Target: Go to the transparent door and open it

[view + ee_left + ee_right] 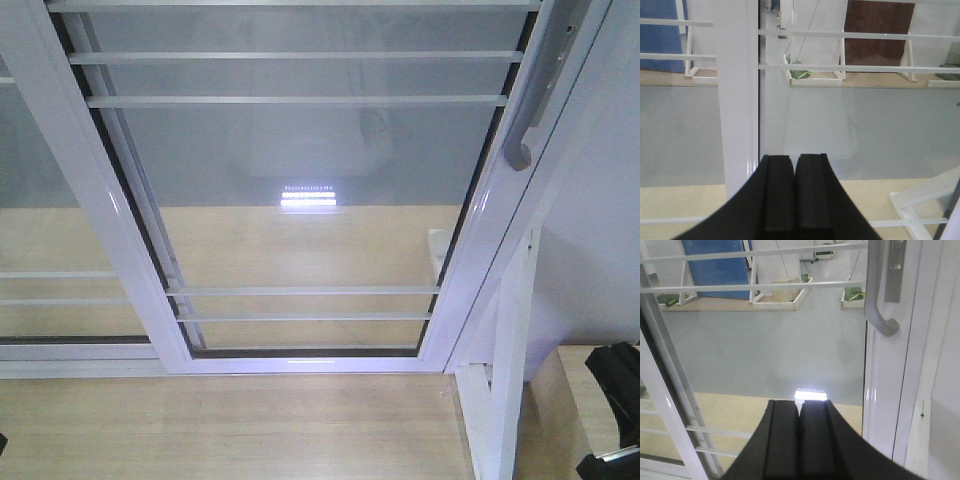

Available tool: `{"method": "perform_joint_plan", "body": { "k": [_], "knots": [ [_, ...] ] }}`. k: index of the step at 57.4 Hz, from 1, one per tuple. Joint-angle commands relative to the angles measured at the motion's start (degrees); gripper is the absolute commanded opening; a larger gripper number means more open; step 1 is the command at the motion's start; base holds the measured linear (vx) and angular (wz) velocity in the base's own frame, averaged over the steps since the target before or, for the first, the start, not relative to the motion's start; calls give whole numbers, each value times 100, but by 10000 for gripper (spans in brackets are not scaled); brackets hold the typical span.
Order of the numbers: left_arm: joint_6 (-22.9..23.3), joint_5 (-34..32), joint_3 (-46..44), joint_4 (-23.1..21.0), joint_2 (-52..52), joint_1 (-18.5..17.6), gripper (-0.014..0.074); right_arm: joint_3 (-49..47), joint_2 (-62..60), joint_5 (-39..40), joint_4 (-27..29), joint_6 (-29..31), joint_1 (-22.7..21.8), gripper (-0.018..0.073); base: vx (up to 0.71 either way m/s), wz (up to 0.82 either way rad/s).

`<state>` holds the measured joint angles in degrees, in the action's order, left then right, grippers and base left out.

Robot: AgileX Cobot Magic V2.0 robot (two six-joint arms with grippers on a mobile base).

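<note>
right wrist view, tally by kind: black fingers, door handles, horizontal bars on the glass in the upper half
black fingers: 2
door handle: 1
horizontal bars: 2
total: 5

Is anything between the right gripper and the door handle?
Nothing visible. In the right wrist view the handle sits up and to the right of the shut right gripper, with only open air between them.

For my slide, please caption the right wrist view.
Shut right gripper before the transparent door, curved handle at upper right.
</note>
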<state>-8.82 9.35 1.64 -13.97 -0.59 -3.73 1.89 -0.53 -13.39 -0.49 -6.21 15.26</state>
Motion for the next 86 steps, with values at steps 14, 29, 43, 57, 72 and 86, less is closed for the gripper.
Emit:
{"method": "perform_joint_plan", "body": {
  "k": [14, 29, 43, 57, 72, 86],
  "knots": [
    [38, -364, 124, -62, 376, -20, 3, 59, 435, 460, -48, 18, -35, -7, -3, 1],
    [38, -266, 124, -62, 376, -20, 3, 59, 440, 348, -52, 18, -35, -7, 1, -1],
    [38, -265, 124, -62, 376, -20, 3, 54, 469, 325, -52, 18, -32, -7, 1, 0],
    [38, -266, 124, -62, 376, -20, 3, 54, 469, 342, -52, 18, -32, -7, 0, 0],
    [-7, -293, 124, -45, 376, -20, 3, 54, 469, 337, -52, 18, -32, -7, 0, 0],
    [-7, -286, 124, -59, 376, -20, 3, 54, 469, 342, -61, 28, -32, -7, 0, 0]
  ]
}}
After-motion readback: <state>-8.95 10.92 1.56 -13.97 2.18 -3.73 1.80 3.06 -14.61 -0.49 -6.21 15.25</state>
